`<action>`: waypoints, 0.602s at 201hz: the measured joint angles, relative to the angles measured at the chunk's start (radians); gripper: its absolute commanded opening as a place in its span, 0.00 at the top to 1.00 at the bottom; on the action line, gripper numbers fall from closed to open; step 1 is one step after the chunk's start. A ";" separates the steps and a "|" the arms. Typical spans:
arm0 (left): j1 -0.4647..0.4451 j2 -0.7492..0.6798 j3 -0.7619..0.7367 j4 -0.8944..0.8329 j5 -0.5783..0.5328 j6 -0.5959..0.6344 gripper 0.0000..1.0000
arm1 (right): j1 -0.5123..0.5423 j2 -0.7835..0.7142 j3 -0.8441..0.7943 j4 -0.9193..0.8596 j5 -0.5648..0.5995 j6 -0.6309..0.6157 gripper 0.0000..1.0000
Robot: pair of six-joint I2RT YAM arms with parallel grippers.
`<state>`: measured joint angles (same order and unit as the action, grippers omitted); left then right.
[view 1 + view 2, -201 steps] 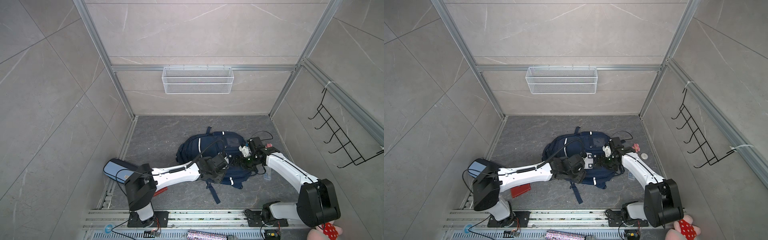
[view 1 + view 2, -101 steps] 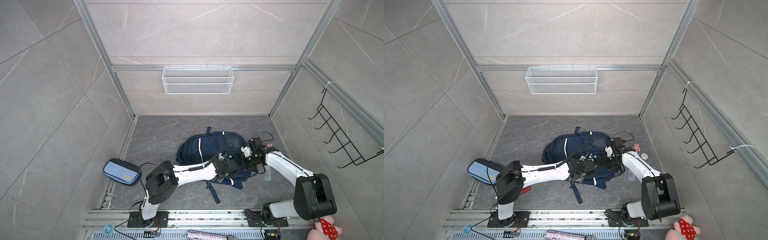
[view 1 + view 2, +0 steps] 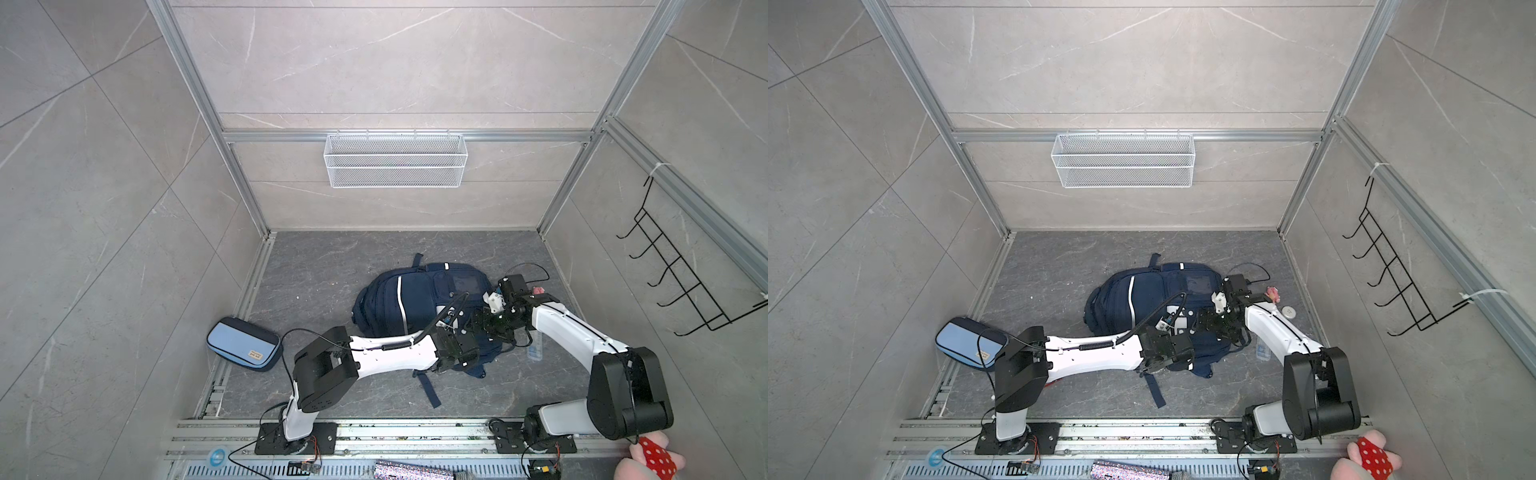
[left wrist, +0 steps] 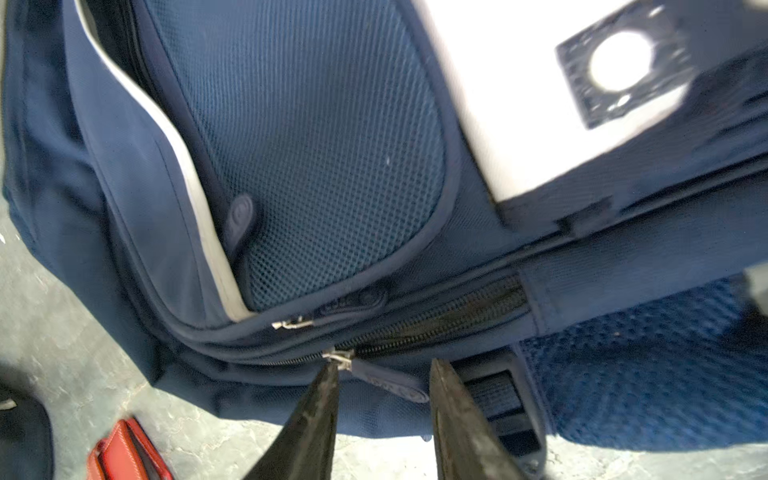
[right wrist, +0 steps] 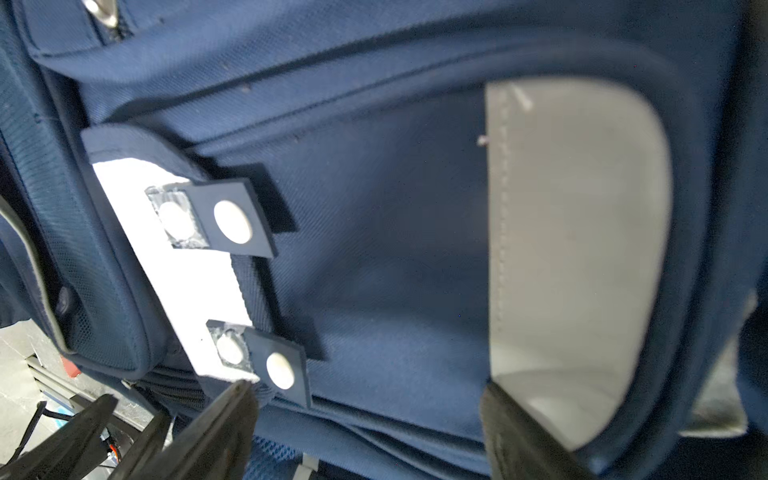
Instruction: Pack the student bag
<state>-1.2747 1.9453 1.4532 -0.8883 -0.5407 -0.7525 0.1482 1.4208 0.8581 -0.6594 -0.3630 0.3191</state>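
1. The student bag (image 3: 415, 303) lies flat on the grey floor (image 3: 332, 266) between the two arms, in both top views. Its long axis runs roughly left to right, alongside the rail that carries the arm bases. A loose strap (image 3: 428, 390) trails off its near side.
2. Along the bag's near edge runs a dark zip. In the left wrist view its metal slider (image 4: 338, 356) and soft pull tab (image 4: 390, 382) lie along the zip line.
3. The left gripper (image 4: 383, 365) is the nearer one. Its jaws straddle the pull tab with a narrow gap. One fingertip (image 4: 328, 378) touches the slider and the other stands just beside the tab's far end. Nothing is pinched yet.
4. I judge that the coming move depends on the tab lying across that gap. A small squeeze should catch it, and the pull would then follow the zip line.
5. The right gripper (image 5: 366, 386) stands wide over the front pocket and holds nothing. One fingertip is by the white flap (image 5: 166, 249) and the other is on the grey patch (image 5: 573, 232). I cannot tell whether it presses down.
6. The light-blue pencil case (image 3: 243, 344) sits well apart, by the left wall.
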 measured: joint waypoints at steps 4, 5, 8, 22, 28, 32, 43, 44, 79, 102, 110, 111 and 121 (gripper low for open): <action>0.000 0.000 -0.006 0.001 0.002 -0.007 0.65 | 0.000 0.000 -0.001 0.001 0.000 0.000 0.14; 0.000 0.000 -0.008 0.001 0.002 -0.007 0.65 | 0.000 0.000 -0.001 0.002 0.000 0.000 0.14; 0.000 0.000 -0.013 0.001 0.003 -0.011 0.65 | 0.000 0.000 -0.002 0.002 0.000 0.000 0.14; 0.000 0.000 -0.035 0.000 0.009 -0.026 0.67 | 0.000 0.000 -0.002 0.005 0.000 0.000 0.14; 0.000 -0.001 -0.044 0.000 0.010 -0.031 0.67 | 0.000 0.000 -0.003 0.005 0.000 0.000 0.14; 0.000 -0.002 -0.049 0.000 0.011 -0.033 0.68 | 0.000 0.000 -0.003 0.005 0.000 0.000 0.14; 0.000 -0.002 -0.056 0.001 0.012 -0.040 0.69 | 0.000 0.000 -0.003 0.005 0.000 0.000 0.14; 0.000 -0.002 -0.057 0.002 0.013 -0.040 0.70 | 0.000 0.000 -0.003 0.005 0.000 0.000 0.14; 0.005 -0.011 -0.066 0.007 0.014 -0.052 0.80 | -0.001 0.000 -0.010 0.011 -0.002 0.000 0.14; 0.012 -0.019 -0.070 0.011 0.019 -0.050 0.92 | -0.001 0.000 -0.015 0.020 -0.003 0.000 0.14; 0.014 -0.023 -0.073 0.015 0.021 -0.051 0.97 | -0.001 0.000 -0.015 0.020 -0.003 0.000 0.14; 0.014 -0.024 -0.074 0.016 0.021 -0.051 0.98 | -0.001 0.000 -0.015 0.020 -0.002 0.000 0.14; 0.017 -0.030 -0.078 0.021 0.022 -0.049 1.00 | -0.002 0.000 -0.015 0.020 -0.002 0.000 0.14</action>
<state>-1.2575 1.9152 1.3754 -0.8669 -0.5190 -0.8013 0.1463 1.4204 0.8433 -0.6392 -0.3653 0.3191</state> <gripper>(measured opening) 0.124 0.857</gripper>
